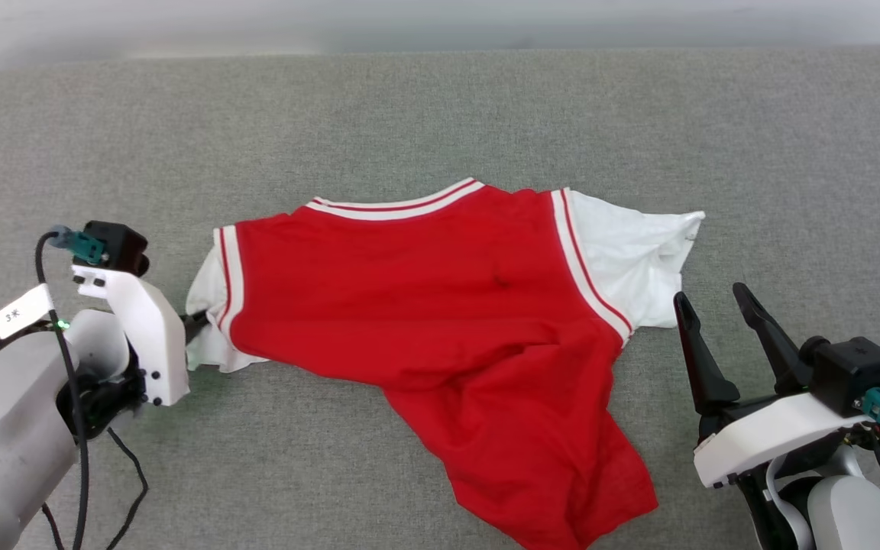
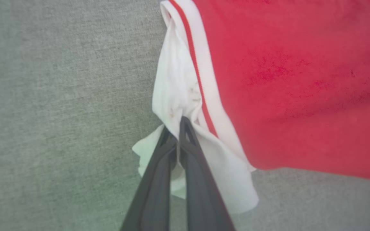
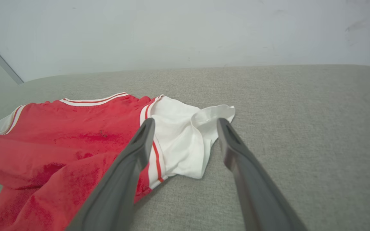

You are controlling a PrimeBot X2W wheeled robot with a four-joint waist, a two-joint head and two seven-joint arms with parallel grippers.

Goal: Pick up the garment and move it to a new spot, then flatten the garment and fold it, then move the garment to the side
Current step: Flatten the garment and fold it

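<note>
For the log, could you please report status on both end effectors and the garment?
Left end effector shut on white sleeve. Right end effector open, holding nothing. Garment rumpled, not yet folded. Nothing in the way.

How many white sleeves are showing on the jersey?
2: one sleeve pinched in the left end effector, the other lying free near the open right end effector.
</note>
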